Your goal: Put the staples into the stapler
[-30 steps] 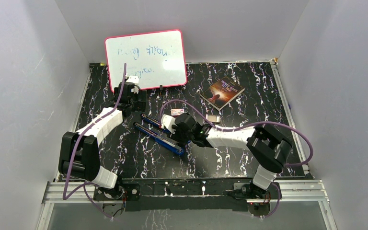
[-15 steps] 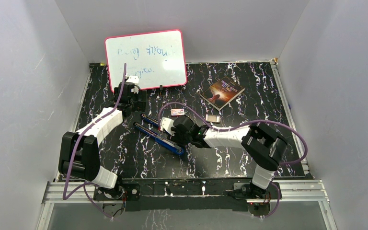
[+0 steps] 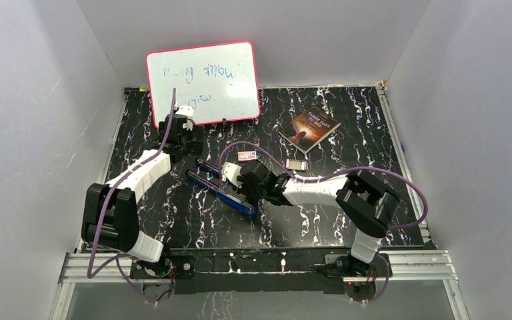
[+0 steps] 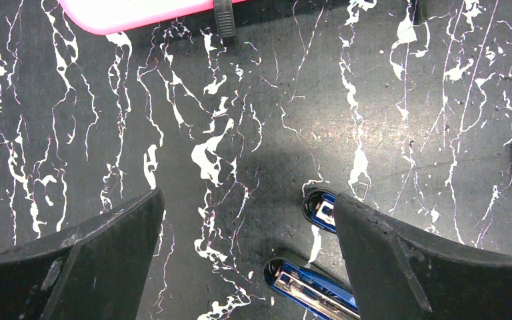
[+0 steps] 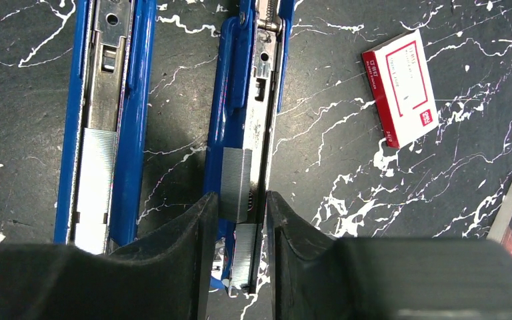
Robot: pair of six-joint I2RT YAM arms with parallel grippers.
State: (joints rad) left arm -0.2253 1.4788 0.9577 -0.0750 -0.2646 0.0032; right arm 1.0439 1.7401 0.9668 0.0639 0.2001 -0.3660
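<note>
Right gripper [image 5: 240,200] on staples [image 5: 237,177] (over stapler [image 5: 229,100])

- Black bench [image 3: 347,113], veined with white marbling.
- Blue metal stapler [image 5: 230,93], silvery inside.
- Silvery-grey ridged staple strip [image 5: 237,180].
- White cardboard box [image 5: 403,87], red label.
- Pink-rimmed whiteboard [image 3: 203,83].

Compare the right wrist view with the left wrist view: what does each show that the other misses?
Right wrist only: the right pincer part open around staples over the channel of the open stapler, and a red-labelled white box. Left wrist only: the left pincer, open and empty, and the pink-edged whiteboard. Both: the blue stapler and the marbled table.
</note>
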